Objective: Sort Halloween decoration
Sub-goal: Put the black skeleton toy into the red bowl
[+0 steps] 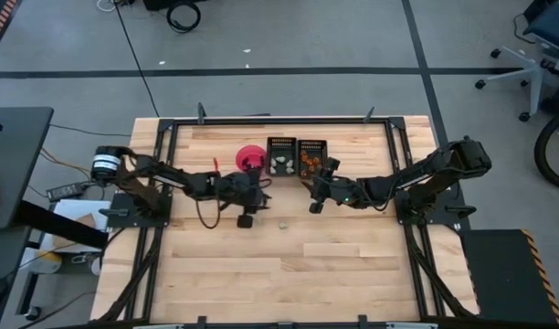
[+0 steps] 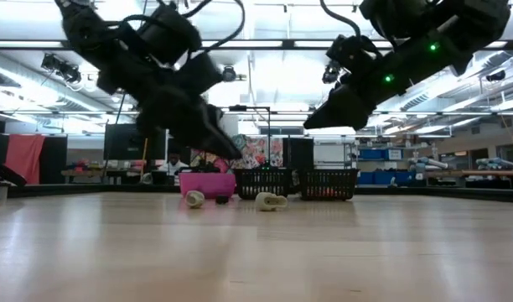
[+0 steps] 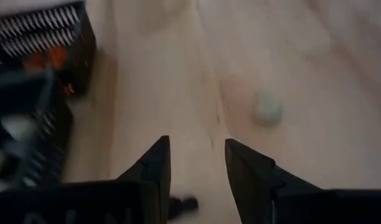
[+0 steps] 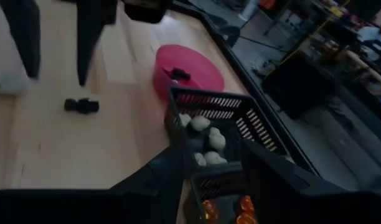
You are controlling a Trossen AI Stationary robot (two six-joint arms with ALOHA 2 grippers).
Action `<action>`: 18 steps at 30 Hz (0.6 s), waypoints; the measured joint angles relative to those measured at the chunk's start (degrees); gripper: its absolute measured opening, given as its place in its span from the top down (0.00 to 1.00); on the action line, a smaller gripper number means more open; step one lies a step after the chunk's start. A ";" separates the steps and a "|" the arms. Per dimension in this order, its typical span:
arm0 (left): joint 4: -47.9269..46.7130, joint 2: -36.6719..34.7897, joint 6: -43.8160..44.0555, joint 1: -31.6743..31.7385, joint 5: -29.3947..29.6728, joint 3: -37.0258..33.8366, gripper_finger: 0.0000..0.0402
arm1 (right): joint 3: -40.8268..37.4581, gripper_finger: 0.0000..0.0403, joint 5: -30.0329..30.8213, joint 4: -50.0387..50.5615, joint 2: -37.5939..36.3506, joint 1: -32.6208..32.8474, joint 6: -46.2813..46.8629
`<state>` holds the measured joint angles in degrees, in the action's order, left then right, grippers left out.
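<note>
A pale greenish-white decoration piece (image 1: 282, 223) lies on the wooden table, also in the left wrist view (image 3: 267, 109) ahead of my left gripper (image 3: 197, 146). That gripper (image 1: 259, 195) is open, slants down and has nothing between its fingers. A dark piece (image 4: 81, 105) lies on the table under it. My right gripper (image 1: 314, 196) hovers open at the near end of the two black trays, by the one with orange pieces; the other tray (image 1: 311, 155) holds pale pieces. The pink bowl (image 1: 252, 157) stands left of the trays with a dark piece (image 4: 178, 74) in it.
Both trays and the bowl stand in a row at the table's far middle. A second small pale thing (image 2: 195, 198) lies near the bowl in the low view. A black frame (image 1: 161, 164) runs around the tabletop. Bare wood stretches across the near half.
</note>
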<state>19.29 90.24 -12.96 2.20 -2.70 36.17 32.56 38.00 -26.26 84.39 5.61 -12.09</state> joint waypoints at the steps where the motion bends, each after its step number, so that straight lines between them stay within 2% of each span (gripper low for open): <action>1: 0.02 0.02 1.17 0.00 -0.15 -0.66 0.70 | 0.04 0.60 -0.91 -1.10 0.43 -0.02 -0.12; 8: 0.70 1.73 5.83 0.15 2.39 -2.86 0.69 | 0.12 0.60 -5.09 -5.56 2.79 -0.04 -1.09; 13: 3.98 3.91 6.39 0.20 4.68 -2.91 0.61 | 0.08 0.60 -5.76 -5.42 2.81 -0.07 -1.21; 18: 8.75 9.53 6.39 0.20 4.94 -2.77 0.54 | 0.10 0.60 -6.86 -5.49 2.81 -0.04 -1.21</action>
<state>28.04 99.77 -6.57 2.39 2.24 33.40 32.66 31.14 -31.75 87.20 5.56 -13.30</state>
